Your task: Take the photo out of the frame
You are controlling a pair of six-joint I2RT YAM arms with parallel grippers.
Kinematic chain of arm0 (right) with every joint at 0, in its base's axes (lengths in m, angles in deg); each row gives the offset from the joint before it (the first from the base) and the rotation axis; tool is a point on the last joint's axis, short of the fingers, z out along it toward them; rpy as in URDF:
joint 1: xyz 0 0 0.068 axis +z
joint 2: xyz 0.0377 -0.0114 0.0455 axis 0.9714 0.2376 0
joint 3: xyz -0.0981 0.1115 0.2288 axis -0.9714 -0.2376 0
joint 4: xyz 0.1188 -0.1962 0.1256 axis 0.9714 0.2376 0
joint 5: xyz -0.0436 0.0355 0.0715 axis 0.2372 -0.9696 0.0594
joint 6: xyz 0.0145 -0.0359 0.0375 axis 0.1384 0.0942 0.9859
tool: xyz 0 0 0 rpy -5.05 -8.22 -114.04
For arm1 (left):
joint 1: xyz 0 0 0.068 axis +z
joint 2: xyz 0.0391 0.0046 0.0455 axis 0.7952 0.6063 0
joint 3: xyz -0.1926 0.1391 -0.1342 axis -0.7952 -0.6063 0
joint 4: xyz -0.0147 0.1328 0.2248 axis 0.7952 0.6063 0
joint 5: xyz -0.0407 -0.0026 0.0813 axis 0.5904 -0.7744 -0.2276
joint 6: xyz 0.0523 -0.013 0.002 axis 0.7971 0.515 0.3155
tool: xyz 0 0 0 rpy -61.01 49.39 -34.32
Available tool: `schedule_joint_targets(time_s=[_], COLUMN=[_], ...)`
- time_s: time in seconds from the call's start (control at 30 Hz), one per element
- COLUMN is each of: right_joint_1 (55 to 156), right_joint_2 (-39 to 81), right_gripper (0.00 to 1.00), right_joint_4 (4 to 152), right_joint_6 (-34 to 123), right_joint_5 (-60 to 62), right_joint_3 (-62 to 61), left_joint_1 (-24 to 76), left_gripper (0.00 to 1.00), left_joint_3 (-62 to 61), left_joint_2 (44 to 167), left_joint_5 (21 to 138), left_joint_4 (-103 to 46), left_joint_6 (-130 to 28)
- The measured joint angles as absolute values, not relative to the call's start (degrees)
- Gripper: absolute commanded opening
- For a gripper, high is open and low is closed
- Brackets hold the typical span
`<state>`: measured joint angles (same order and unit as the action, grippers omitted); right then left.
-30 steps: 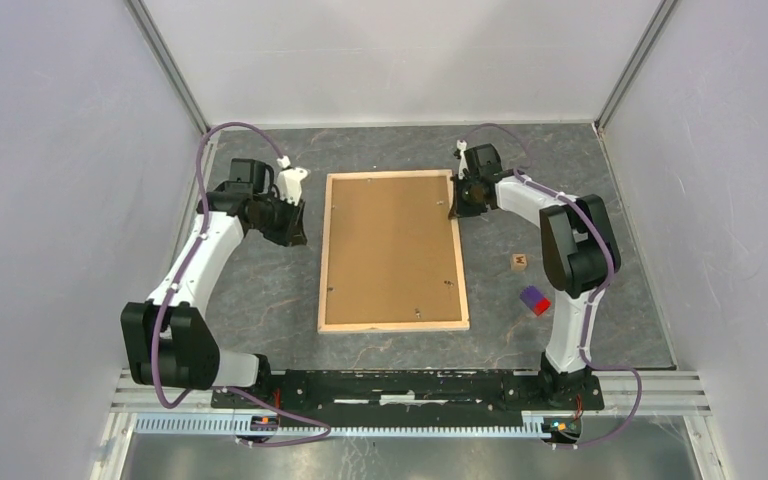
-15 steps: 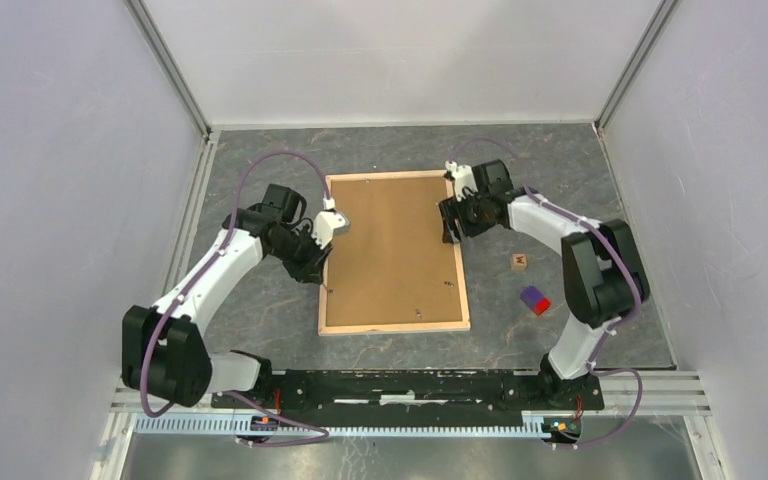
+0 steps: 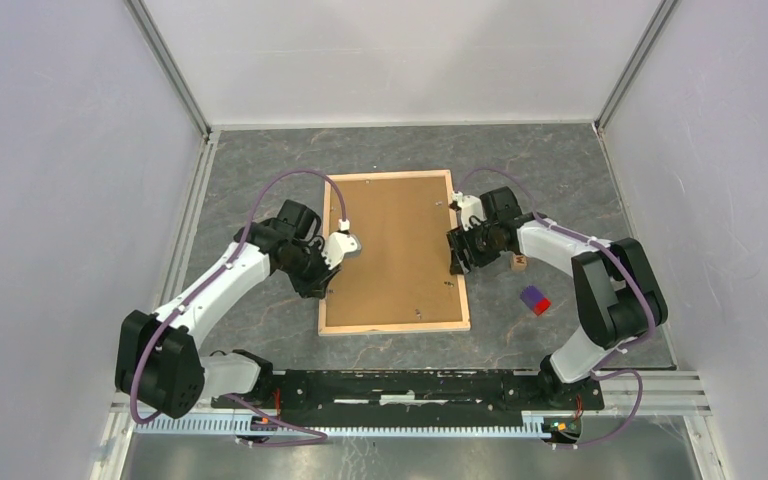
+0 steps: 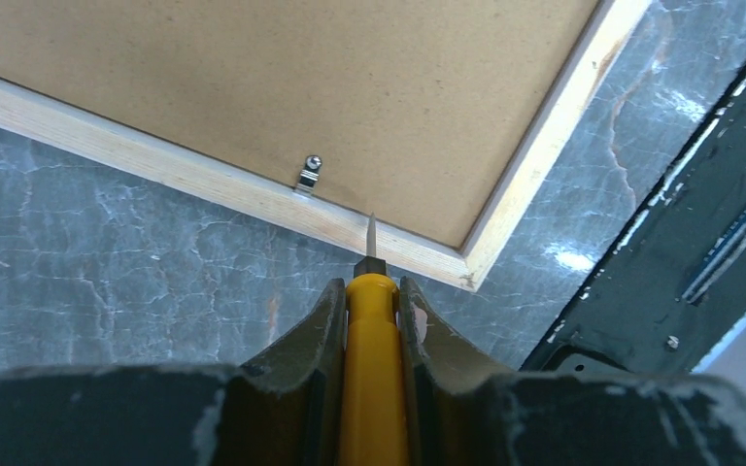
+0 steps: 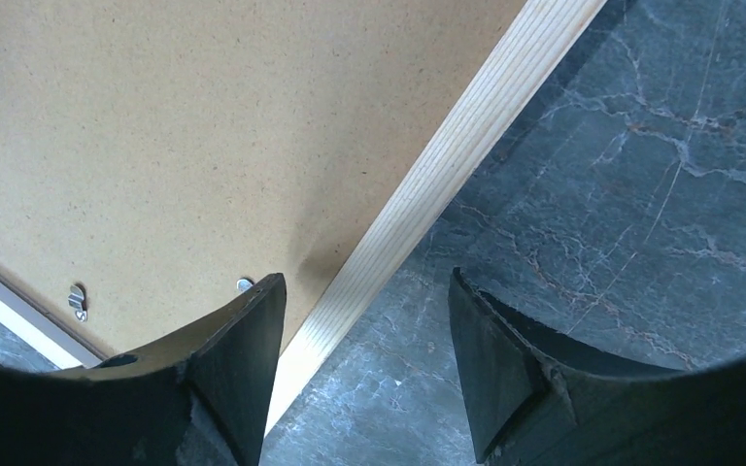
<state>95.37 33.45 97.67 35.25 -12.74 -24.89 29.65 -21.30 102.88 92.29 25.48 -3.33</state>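
I am seeing the left gripper (image 4: 371, 291) clamping a yellow tool (image 4: 373, 388), handle mostly hidden, tip possibly touching the frame (image 4: 204, 182); the right gripper (image 5: 364, 296) is hanging released astride its edge.

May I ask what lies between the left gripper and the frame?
The left wrist view shows a yellow-handled tool, gripped, its blade over the frame's edge.

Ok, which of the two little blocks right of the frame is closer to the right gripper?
The pale wooden cube, just beside the right gripper; the purple-and-red block lies clearly farther from it.
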Motion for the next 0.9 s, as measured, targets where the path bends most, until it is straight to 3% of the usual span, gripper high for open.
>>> schedule_joint_targets(time_s=[0.53, 0.9], right_joint_1=[95.39, 95.59], right_joint_2=[34.89, 38.67], right_gripper=[0.55, 0.33], right_joint_4=[97.78, 97.93], right_joint_6=[39.38, 41.13], right_joint_5=[-10.51, -10.07], right_joint_3=[-21.59, -19.93], left_joint_1=[26.33, 25.59], left_gripper=[0.02, 0.02], left_joint_3=[-21.87, -21.89], left_joint_2=[102.70, 103.73], left_joint_5=[87.46, 84.55], left_joint_4=[22.71, 20.57], left_joint_6=[-1.67, -0.73])
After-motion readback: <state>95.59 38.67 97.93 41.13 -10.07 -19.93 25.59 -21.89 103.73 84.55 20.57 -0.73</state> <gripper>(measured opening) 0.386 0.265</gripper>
